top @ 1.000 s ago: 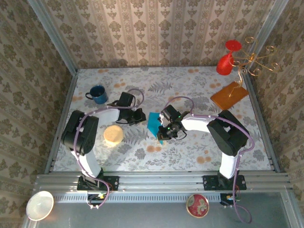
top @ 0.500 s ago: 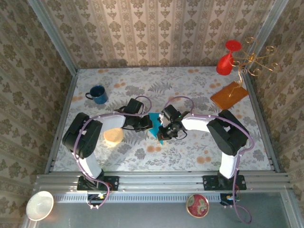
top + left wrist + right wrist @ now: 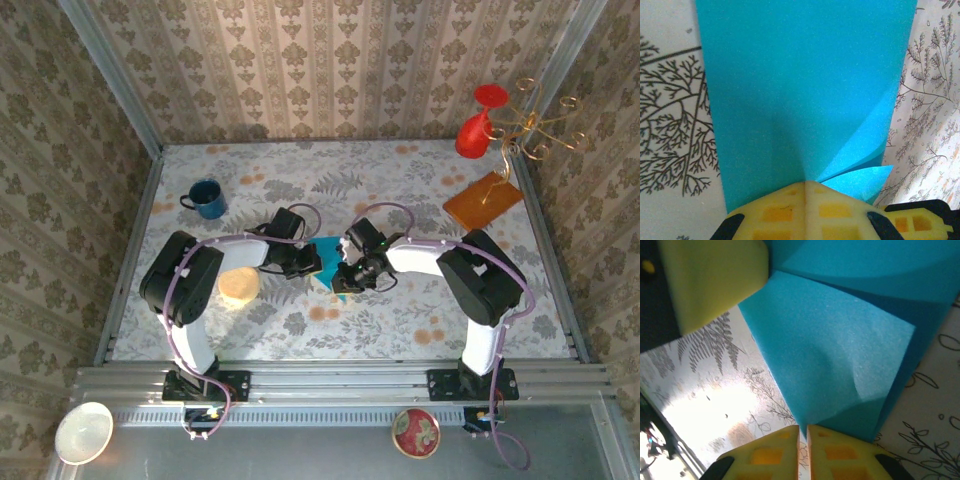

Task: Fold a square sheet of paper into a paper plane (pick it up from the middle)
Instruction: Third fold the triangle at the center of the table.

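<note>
The teal square sheet of paper [image 3: 326,250], partly folded, lies mid-table [image 3: 400,320] between the two arms. The left gripper [image 3: 806,200] has its pads pressed together on the sheet's edge. The right gripper [image 3: 803,440] shows a thin slit between its pads at a folded corner. I cannot tell whether it grips.

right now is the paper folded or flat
Folded. The paper shows stacked layers: a flap fans out at its right edge in the left wrist view, and panels overlap in the right wrist view.
</note>
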